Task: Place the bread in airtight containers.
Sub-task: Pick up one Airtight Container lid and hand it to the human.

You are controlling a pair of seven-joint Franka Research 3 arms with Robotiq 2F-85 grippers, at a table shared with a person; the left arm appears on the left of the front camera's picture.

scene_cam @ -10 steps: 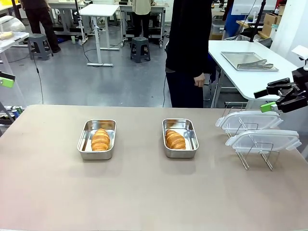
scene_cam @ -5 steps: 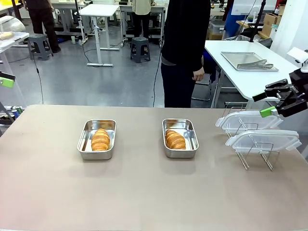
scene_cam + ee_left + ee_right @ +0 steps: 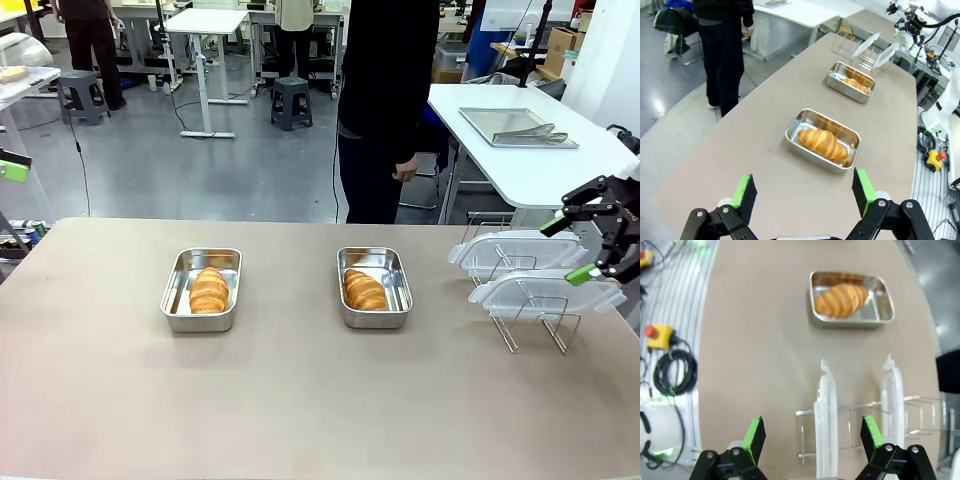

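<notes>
Two steel tubs stand on the table, the left tub [image 3: 176, 290] and the right tub [image 3: 399, 288], each holding a golden croissant [image 3: 209, 290] [image 3: 364, 290]. Two clear lids [image 3: 518, 250] [image 3: 547, 292] stand tilted in a wire rack at the right. Over the lids' right end my right gripper [image 3: 567, 250] hangs open; in its wrist view its fingers [image 3: 812, 437] straddle one lid [image 3: 826, 420] seen edge-on, from above, apart from it. At the table's left end my left gripper [image 3: 805, 192] is open and holds nothing, with the nearer tub [image 3: 796, 131] ahead of it.
The wire rack [image 3: 530, 325] holds the lids near the table's right edge. A person in dark clothes [image 3: 385, 110] stands beyond the far edge. A white table with a flat tray and tongs [image 3: 515, 127] is at back right. Cables and a red stop button [image 3: 657, 337] lie off the table's side.
My right gripper has dropped lower and turned, from above the far lid to beside both lids' right end. The person has shifted slightly. Tubs, croissants and lids are unmoved.
</notes>
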